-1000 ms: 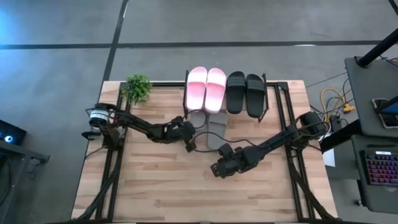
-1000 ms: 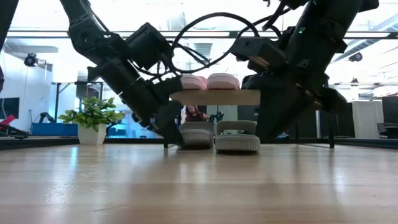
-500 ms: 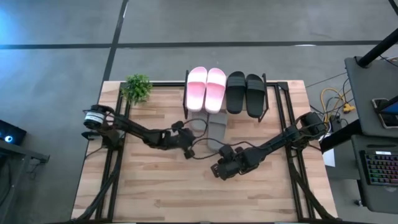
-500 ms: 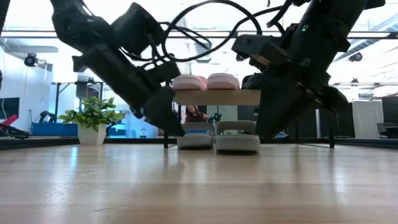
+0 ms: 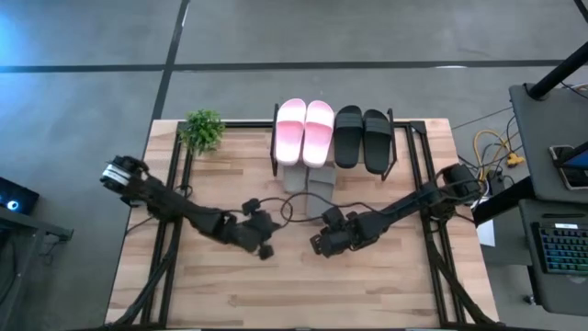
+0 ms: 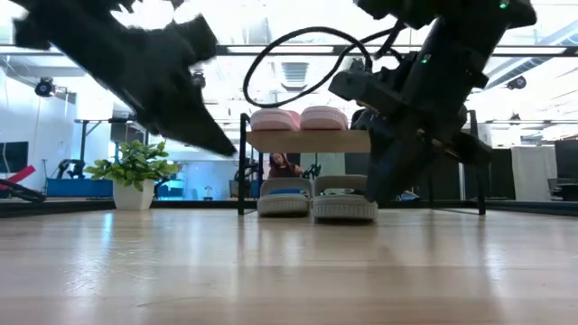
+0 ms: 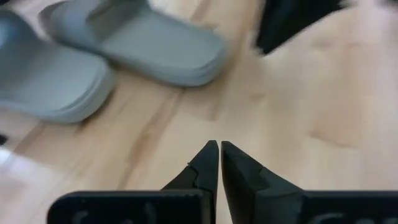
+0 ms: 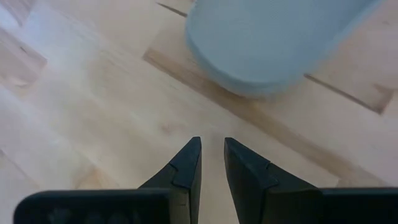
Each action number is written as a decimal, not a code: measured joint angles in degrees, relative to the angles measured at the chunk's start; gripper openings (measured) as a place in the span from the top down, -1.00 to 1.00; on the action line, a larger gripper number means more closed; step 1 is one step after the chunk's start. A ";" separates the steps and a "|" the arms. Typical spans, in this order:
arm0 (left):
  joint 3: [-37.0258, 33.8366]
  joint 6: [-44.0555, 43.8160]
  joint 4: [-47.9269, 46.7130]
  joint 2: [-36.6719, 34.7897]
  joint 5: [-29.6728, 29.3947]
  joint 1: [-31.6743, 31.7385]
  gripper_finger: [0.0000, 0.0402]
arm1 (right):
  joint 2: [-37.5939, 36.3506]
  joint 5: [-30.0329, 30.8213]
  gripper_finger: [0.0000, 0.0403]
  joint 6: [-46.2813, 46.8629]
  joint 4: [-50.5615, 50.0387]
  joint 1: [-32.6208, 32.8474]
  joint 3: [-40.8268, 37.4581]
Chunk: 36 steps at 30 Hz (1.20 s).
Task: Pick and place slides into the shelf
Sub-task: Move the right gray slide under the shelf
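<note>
Left end effector [image 5: 265,250] pinched empty; grey-green slides [image 5: 307,176] lie lengthwise under shelf [image 5: 393,138].

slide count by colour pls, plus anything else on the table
Pink slides: 2, on top of the shelf
Black slides: 2, on top of the shelf
Grey-green slides: 2, on the table, tucked partly under the shelf
Potted plant: 1, at the table's far left corner
Total: 6 slides, 7 things with the plant
</note>
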 joint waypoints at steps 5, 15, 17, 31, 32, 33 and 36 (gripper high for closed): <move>0.03 0.02 -0.24 -5.01 -2.43 -4.10 0.97 | 0.00 -0.82 0.69 -4.08 2.70 -2.39 -0.51; -0.59 0.37 -1.59 -10.40 -6.04 -5.25 0.97 | 0.04 -0.82 0.69 -11.59 2.79 -8.56 -1.18; -0.63 0.47 -2.41 -10.67 -6.21 -5.28 0.97 | 0.04 -0.57 0.69 -12.06 2.71 -9.83 -1.40; -0.68 0.12 -2.61 -10.62 -6.96 -5.28 0.97 | 0.04 2.69 0.69 -15.44 3.63 -16.44 -1.65; -0.68 0.11 -2.62 -10.59 -6.95 -5.28 0.97 | 0.04 2.72 0.69 -15.96 4.40 -16.79 -1.65; -0.68 0.11 -2.62 -10.59 -6.95 -5.28 0.97 | 0.04 2.77 0.69 -16.50 5.30 -17.17 -1.65; -0.68 0.11 -2.60 -10.59 -6.95 -5.26 0.97 | 0.04 2.77 0.69 -17.76 7.22 -18.12 -1.60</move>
